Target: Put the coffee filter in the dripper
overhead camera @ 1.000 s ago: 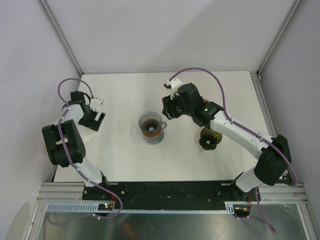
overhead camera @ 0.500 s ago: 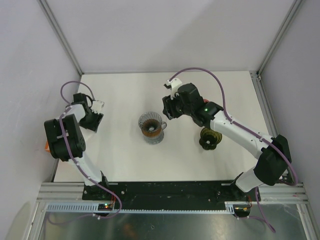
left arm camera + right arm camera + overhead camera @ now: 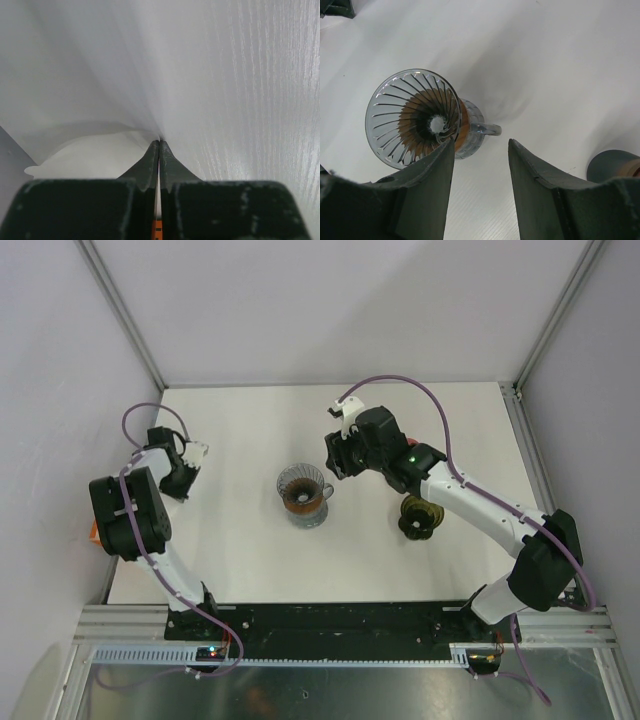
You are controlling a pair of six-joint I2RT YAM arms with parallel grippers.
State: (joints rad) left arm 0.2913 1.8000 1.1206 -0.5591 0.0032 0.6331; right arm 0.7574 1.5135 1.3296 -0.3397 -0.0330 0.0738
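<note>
pinching down at the far left side of the table (image 3: 250, 430), the left gripper (image 3: 159, 145) had its jaws pressed together on the coffee filter (image 3: 120, 100). in the left wrist view the white paper puckered into folds that ran straight to the fingertips, which looked like a thin bite on one edge, probably so the sheet could be lifted off the flat surface.

the dripper (image 3: 412, 117) stood upright near the middle of the table, well apart from the filter, its ribbed glass cone empty and its handle toward the right arm. the right gripper (image 3: 481, 145) hung just beside and above it with jaws partly apart and nothing between them, seemingly waiting to steady the dripper by its handle. a dark ribbed piece (image 3: 418, 517) sat nearer the right arm, untouched.
</note>
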